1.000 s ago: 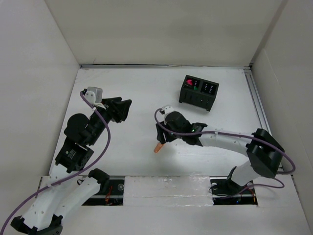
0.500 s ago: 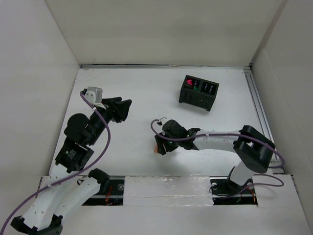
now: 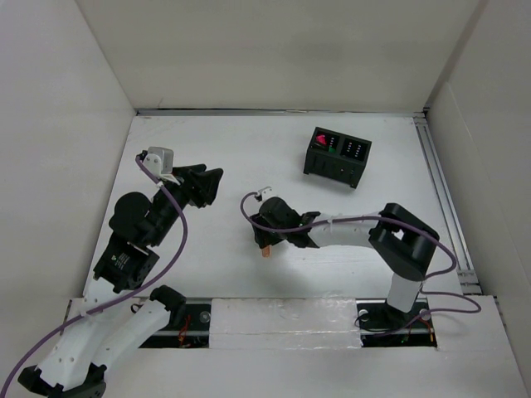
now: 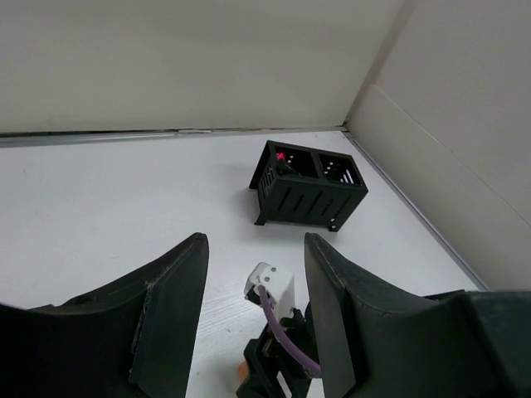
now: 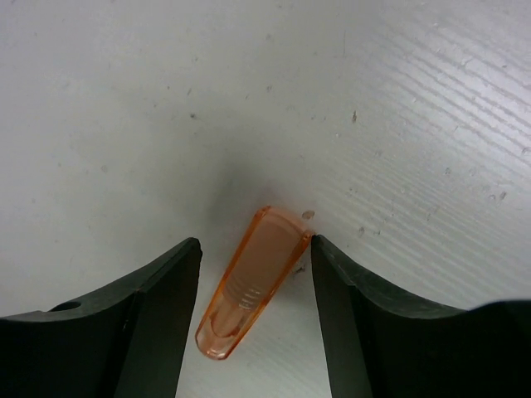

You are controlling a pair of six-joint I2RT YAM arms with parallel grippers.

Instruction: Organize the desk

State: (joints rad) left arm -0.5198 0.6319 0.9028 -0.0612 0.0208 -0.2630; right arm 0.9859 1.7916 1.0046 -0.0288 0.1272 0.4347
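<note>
A small translucent orange cap lies flat on the white desk, between the fingers of my right gripper. The gripper is open; its right finger touches the cap's wide end, and the left finger stands apart from it. In the top view the right gripper is low over the cap at the desk's middle. My left gripper is open and empty, raised at the left. From the left wrist view it looks toward the right wrist.
A small black two-compartment holder stands at the back right, with a red item in its left compartment; it also shows in the left wrist view. White wall panels surround the desk. A metal rail runs along the right edge.
My right gripper has moved left and come down over the orange cap, which now lies between its fingers. The left arm has not moved.
</note>
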